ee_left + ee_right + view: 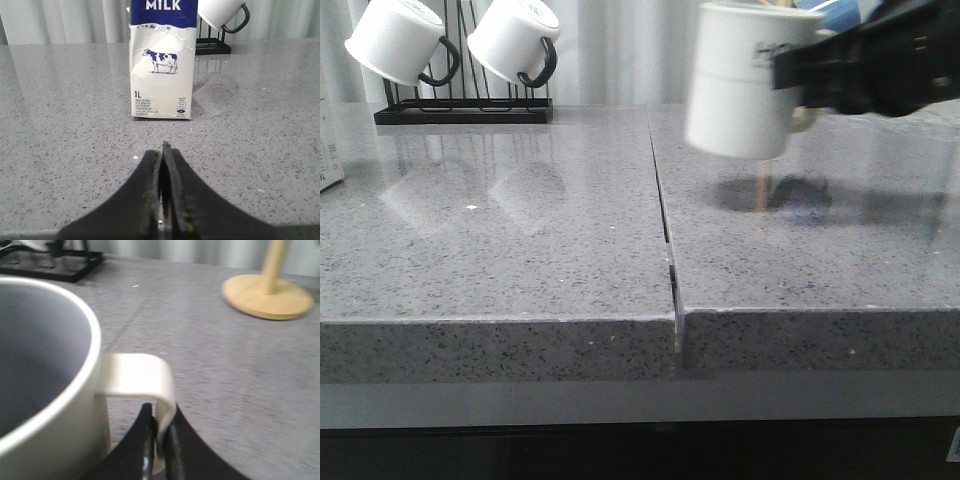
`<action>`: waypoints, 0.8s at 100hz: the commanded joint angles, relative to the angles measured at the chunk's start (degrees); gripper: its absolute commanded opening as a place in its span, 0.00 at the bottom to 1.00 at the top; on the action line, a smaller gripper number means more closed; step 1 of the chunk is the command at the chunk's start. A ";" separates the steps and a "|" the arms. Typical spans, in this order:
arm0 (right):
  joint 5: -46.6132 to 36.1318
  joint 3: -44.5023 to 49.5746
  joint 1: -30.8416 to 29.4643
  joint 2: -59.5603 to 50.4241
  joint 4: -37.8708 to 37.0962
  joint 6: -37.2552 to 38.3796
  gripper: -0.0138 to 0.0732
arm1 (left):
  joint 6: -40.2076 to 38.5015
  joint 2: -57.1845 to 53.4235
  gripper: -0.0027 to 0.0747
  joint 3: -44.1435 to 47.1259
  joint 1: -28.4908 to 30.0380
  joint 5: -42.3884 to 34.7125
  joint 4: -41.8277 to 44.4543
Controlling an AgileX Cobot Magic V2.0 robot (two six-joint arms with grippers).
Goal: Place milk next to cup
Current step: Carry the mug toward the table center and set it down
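The cup (745, 85), a large white mug with black lettering, hangs tilted above the right half of the counter. My right gripper (802, 82) is shut on its white handle. The right wrist view shows the cup's open mouth (45, 365) and the handle (145, 375) pinched between the fingers of that gripper (161, 425). The milk (162, 70), a white carton with a blue top band, a cow and "1L", stands upright on the counter ahead of my left gripper (162, 152), which is shut and empty. A white box edge (328, 150) at the far left of the front view may be the milk.
A black rack (460, 110) at the back left holds two white mugs with black handles (400, 40), and one of them shows behind the milk (220, 12). A seam (665, 230) splits the grey counter. A wooden stand (267, 295) is at the back right.
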 commanded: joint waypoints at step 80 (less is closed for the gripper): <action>4.68 -2.34 5.89 -0.76 -0.21 -0.28 0.47 | -0.55 -1.81 0.01 2.37 0.09 -4.66 -0.15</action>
